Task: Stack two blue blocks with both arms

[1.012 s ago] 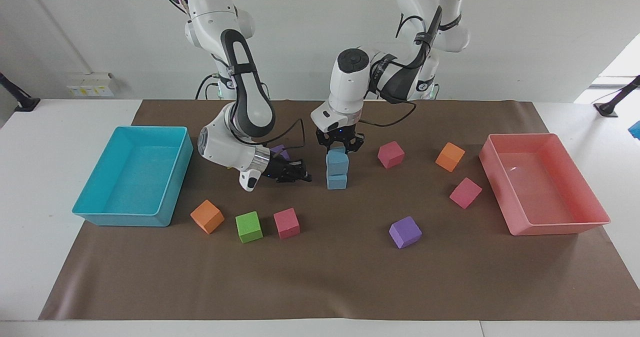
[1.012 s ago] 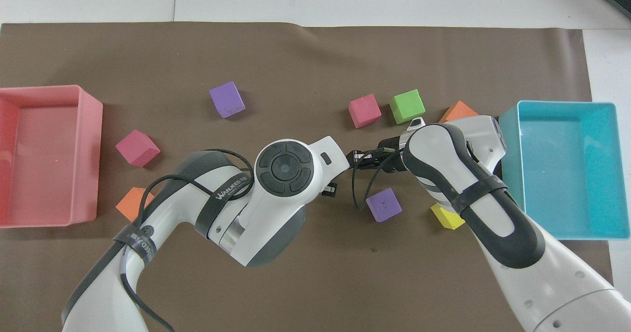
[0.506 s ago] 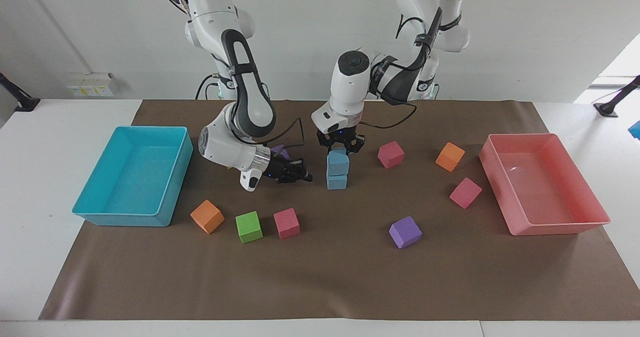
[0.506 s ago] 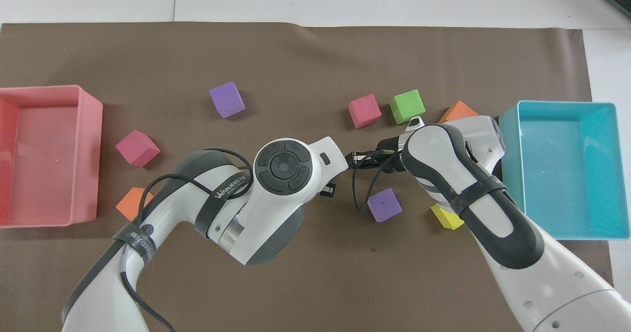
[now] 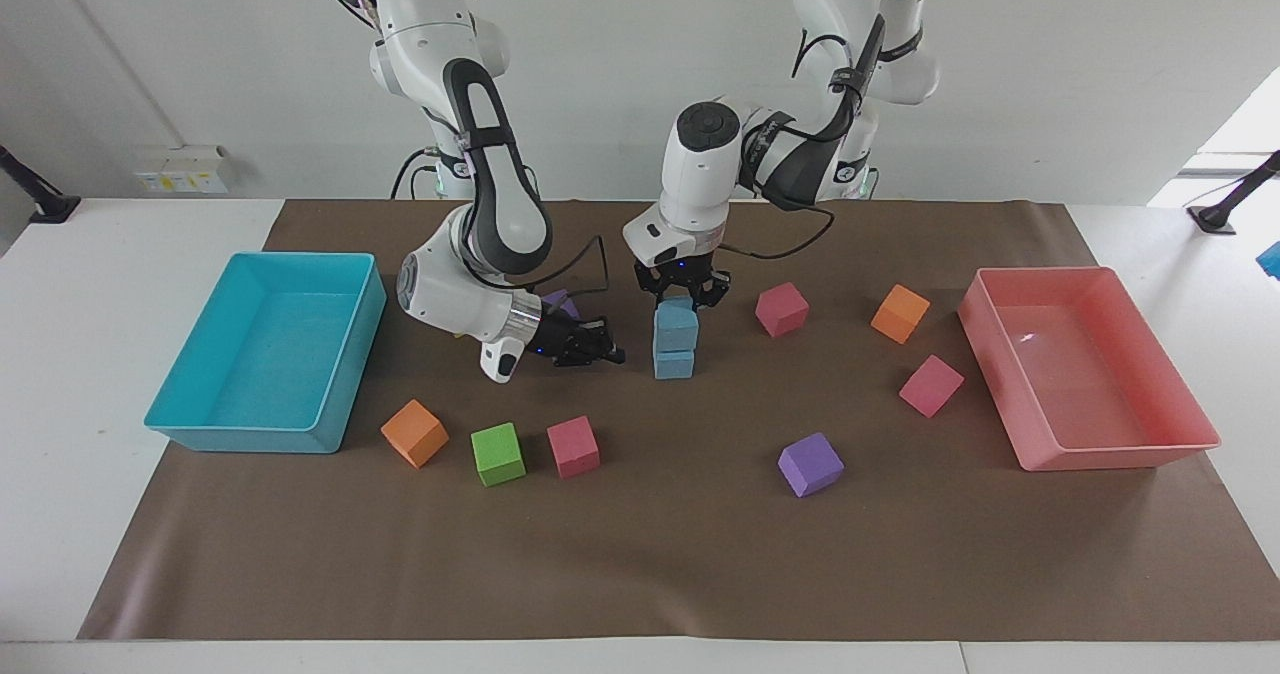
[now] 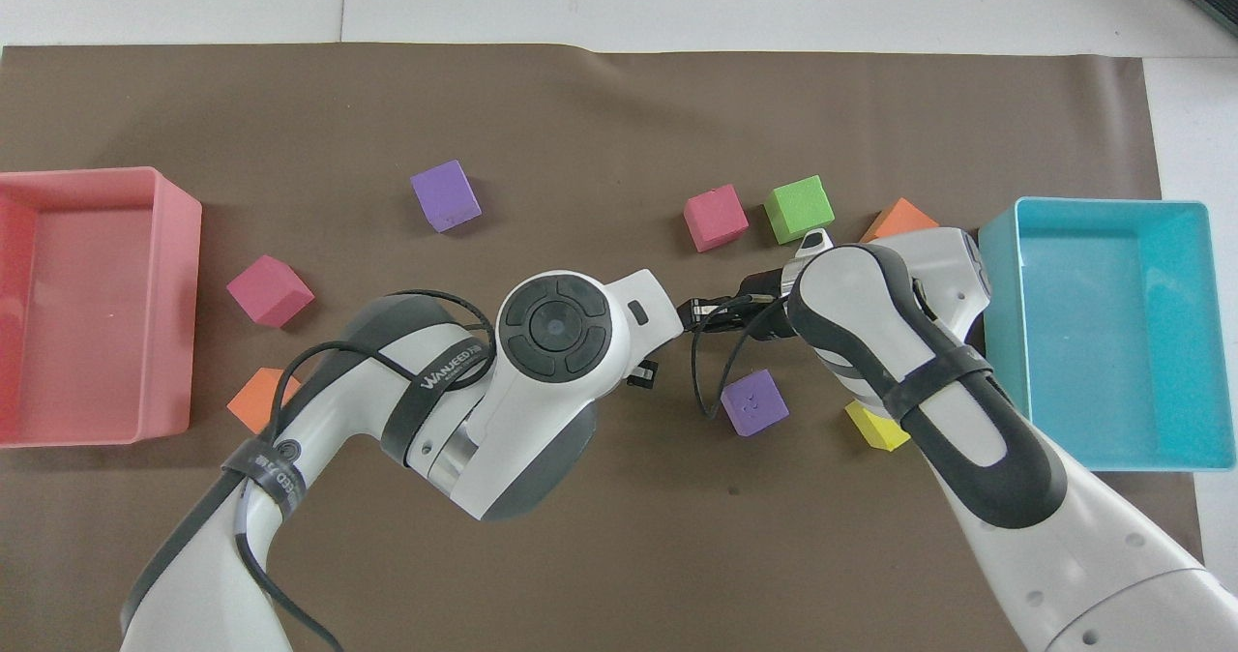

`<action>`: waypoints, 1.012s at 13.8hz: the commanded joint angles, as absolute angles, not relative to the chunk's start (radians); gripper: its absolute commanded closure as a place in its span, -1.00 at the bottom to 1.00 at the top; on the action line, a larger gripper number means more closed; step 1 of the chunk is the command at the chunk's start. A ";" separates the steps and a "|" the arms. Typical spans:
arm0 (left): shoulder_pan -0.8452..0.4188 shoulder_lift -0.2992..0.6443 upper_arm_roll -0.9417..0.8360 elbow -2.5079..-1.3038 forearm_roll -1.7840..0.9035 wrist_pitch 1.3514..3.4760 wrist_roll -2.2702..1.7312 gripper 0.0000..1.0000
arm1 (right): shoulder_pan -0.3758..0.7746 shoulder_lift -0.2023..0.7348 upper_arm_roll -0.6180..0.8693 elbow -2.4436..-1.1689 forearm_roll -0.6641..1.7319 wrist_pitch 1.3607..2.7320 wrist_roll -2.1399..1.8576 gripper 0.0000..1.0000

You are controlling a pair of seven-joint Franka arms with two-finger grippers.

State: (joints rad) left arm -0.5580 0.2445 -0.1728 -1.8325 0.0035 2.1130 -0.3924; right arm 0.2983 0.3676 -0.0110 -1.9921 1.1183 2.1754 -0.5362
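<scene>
Two blue blocks stand stacked mid-mat: the upper blue block rests on the lower blue block. My left gripper comes straight down onto the stack and grips the top of the upper block. My right gripper lies low over the mat beside the stack, toward the right arm's end, shut with nothing in it and apart from the blocks. In the overhead view the left arm's wrist hides the stack, and the right gripper shows beside that wrist.
A turquoise tray and a pink tray stand at the mat's two ends. Loose cubes lie around: purple, pink, green, orange, pink, orange, pink, yellow.
The left arm's wrist is where it was. The stack and both grippers stand as before.
</scene>
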 commanded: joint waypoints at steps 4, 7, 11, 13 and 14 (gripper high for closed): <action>-0.557 0.238 -0.167 -1.845 -0.009 2.131 -0.370 1.00 | 0.324 0.359 -0.009 -2.023 1.152 2.221 -0.584 1.00; -0.557 0.239 -0.167 -1.845 -0.018 2.134 -0.368 1.00 | 0.322 0.360 -0.008 -2.025 1.152 2.233 -0.586 1.00; -0.545 0.242 -0.167 -1.845 -0.029 2.146 -0.348 1.00 | 0.324 0.359 -0.009 -2.029 1.154 2.233 -0.586 1.00; -0.541 0.245 -0.167 -1.845 -0.031 2.155 -0.348 1.00 | 0.322 0.359 -0.009 -2.029 1.152 2.233 -0.586 1.00; -0.543 0.245 -0.167 -1.845 -0.031 2.152 -0.348 1.00 | 0.324 0.359 -0.009 -2.029 1.154 2.235 -0.586 1.00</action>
State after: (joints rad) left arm -0.5530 0.2478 -0.1643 -1.8325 -0.0100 2.1309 -0.3719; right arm 0.3262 0.3676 -0.0111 -2.0126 1.1183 2.2188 -0.5400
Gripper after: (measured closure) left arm 0.463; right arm 0.991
